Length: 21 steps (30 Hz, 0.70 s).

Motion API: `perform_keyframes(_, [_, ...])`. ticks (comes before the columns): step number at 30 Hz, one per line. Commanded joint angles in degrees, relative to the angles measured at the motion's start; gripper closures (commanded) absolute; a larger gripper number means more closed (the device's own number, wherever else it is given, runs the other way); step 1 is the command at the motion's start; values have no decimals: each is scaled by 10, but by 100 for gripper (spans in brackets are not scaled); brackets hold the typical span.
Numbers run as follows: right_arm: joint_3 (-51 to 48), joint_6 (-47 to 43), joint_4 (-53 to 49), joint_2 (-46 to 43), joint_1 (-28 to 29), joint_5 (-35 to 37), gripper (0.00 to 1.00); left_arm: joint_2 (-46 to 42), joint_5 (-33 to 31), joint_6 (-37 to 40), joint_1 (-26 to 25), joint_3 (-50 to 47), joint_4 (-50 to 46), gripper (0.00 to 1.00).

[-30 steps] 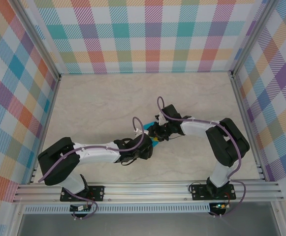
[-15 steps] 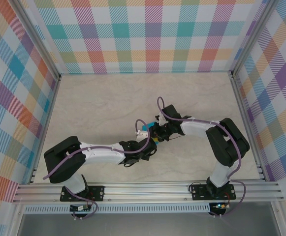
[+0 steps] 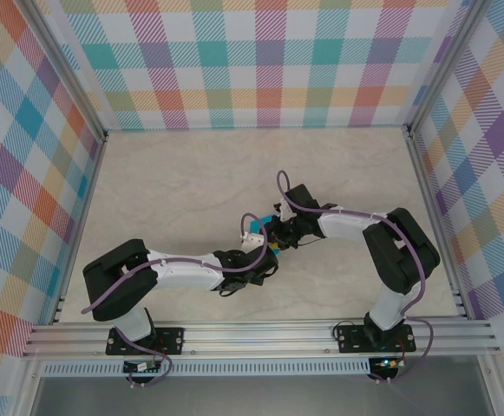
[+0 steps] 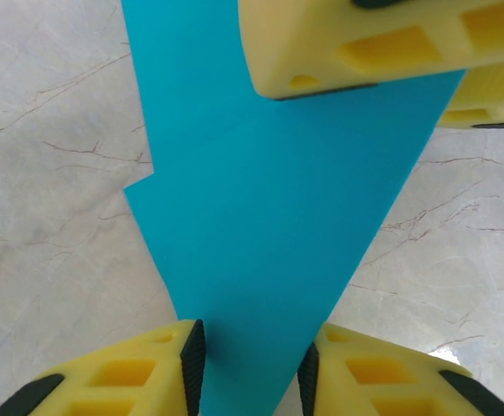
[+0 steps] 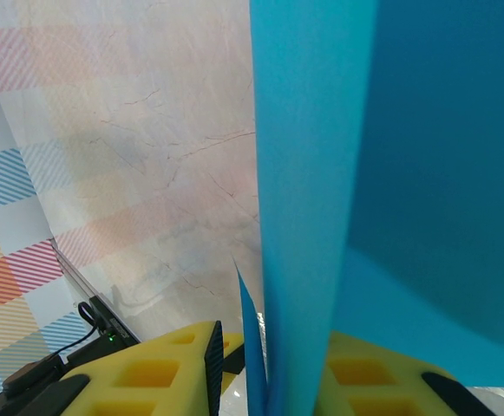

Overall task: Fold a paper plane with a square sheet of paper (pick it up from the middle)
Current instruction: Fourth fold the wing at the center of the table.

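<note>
From above, your left arm (image 3: 182,270) has pushed forward, bringing the left gripper (image 3: 266,249) in just beside the right gripper (image 3: 275,233). On the left wrist camera, the paper plane (image 4: 269,217) runs out from the right gripper's fingers (image 4: 364,43), and its narrow end sits between your left pads (image 4: 193,368) (whether they've pinched it yet, you cannot tell). On the right wrist camera, the right gripper is partly open around the folded edge, likely steadying it for the left's grab.

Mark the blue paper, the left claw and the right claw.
blue paper (image 4: 269,199): left wrist view, flat middle.
left claw (image 4: 250,368): left wrist view, between its fingertips.
right claw (image 5: 273,373): right wrist view, between its fingertips.
</note>
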Motion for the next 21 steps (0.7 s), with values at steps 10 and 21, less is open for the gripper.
perform_keyframes(10, [13,-12,-9,1,3,-1,73,4,-19,-5,-9,17,-18,83])
perform_keyframes(21, [15,-31,-42,-22,1,21,72,-19,6,-1,4,-12,24,94])
